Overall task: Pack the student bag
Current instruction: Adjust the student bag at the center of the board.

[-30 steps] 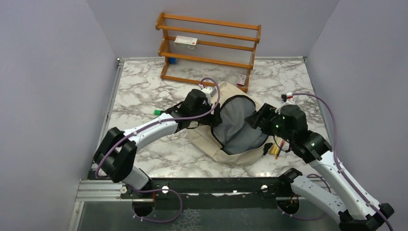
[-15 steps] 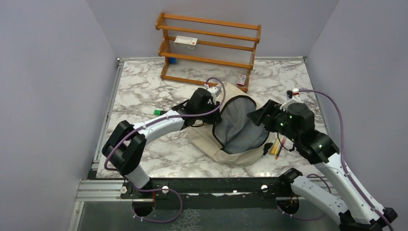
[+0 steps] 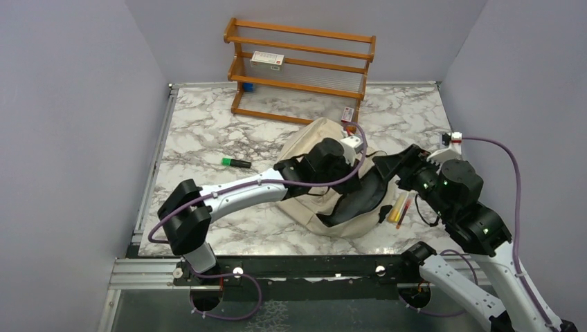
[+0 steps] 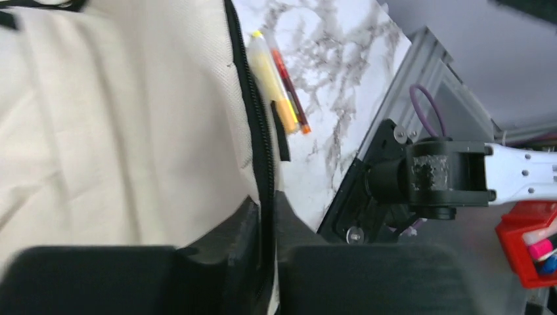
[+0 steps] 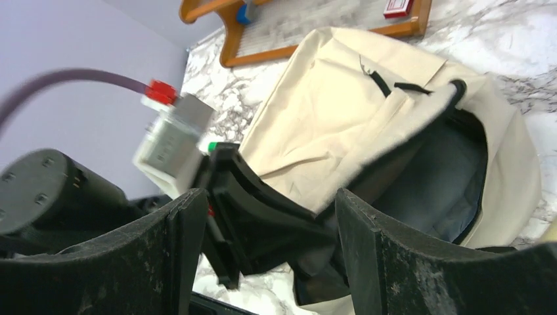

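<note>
Though close between grey walls (image 3: pixel 69 138), marble table (image 3: pixel 201 131) beneath student bag (image 3: pixel 308 142).

Cream student bag (image 3: pixel 304 142) lies slumped — flap folded partly over dark lining.

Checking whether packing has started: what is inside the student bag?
Only dark grey lining shows inside the student bag; no items are visible. Its cream fabric, pinched by the left gripper, folds over much of the opening, so the rest is hidden.
</note>
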### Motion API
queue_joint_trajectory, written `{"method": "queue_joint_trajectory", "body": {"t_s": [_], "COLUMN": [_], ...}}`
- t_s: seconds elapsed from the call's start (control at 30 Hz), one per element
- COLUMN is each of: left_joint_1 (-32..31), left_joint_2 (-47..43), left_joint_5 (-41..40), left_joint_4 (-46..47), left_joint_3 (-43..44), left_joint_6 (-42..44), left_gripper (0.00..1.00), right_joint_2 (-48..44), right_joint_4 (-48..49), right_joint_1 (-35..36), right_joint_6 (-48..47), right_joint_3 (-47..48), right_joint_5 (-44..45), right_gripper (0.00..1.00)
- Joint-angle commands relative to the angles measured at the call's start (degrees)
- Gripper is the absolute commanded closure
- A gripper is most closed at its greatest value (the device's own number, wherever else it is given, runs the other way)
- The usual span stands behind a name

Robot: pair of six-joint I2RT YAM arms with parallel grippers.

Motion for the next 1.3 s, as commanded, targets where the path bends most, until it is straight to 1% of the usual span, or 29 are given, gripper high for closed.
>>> {"method": "queue_joint_trajectory", "body": {"t_s": [0.0,0.07,0.13,0.2,0.4,0.57,0.6,0.77,0.83,0.9,1.0,1.07,1.27], "left_joint_1": [-3.7,-4.8,-5.4,-5.4,-4.1,0.0,0.9,7.9,10.2,12.3,16.1,18.4,24.7], "left_joint_2": [5.0,6.2,6.6,5.9,-2.9,-12.0,-13.7,-20.3,-22.8,-24.3,-23.4,-21.9,-14.6], "left_joint_5": [1.8,2.2,2.1,1.1,-5.4,-9.4,-11.2,-21.6,-25.4,-27.7,-27.8,-26.3,-19.1], "left_joint_4": [2.7,3.0,3.4,3.4,4.7,5.6,5.4,-2.1,-4.0,-4.8,-5.8,-5.2,-2.4], "left_joint_3": [2.5,3.0,2.6,1.6,-5.4,-13.2,-14.8,-20.2,-22.3,-23.8,-23.5,-22.8,-18.9], "left_joint_6": [-1.2,-1.2,-0.7,-0.4,-0.4,-2.0,-2.0,-5.5,-6.1,-4.8,-0.8,2.4,9.6], "left_gripper": [0.76,0.64,0.56,0.52,0.44,0.40,0.37,0.30,0.25,0.19,0.13,0.10,0.08], "right_joint_2": [-3.0,-3.8,-4.4,-4.9,-5.2,-2.5,-1.5,5.2,7.4,9.0,11.2,12.0,11.9], "right_joint_4": [-1.5,-2.5,-3.5,-4.6,-4.9,-3.6,-3.3,-6.3,-8.4,-9.0,-9.5,-8.9,-6.5], "right_joint_1": [0.2,0.2,0.2,0.2,0.2,0.2,0.2,0.2,0.2,0.2,0.2,0.2,0.2], "right_joint_6": [-0.7,-0.2,0.0,0.3,0.0,-1.2,-1.5,-0.4,1.2,1.1,0.6,-0.1,-1.4], "right_joint_3": [0.8,0.7,0.4,-0.1,-1.3,-2.4,-2.7,-2.1,-2.5,-3.4,-3.8,-4.5,-5.5], "right_joint_5": [4.7,6.0,6.4,6.9,6.2,5.5,5.4,7.0,9.2,10.5,10.6,9.3,2.8], "right_gripper": [0.25,0.25,0.25,0.25,0.25,0.25,0.25,0.25,0.24,0.23,0.23,0.23,0.23]}}
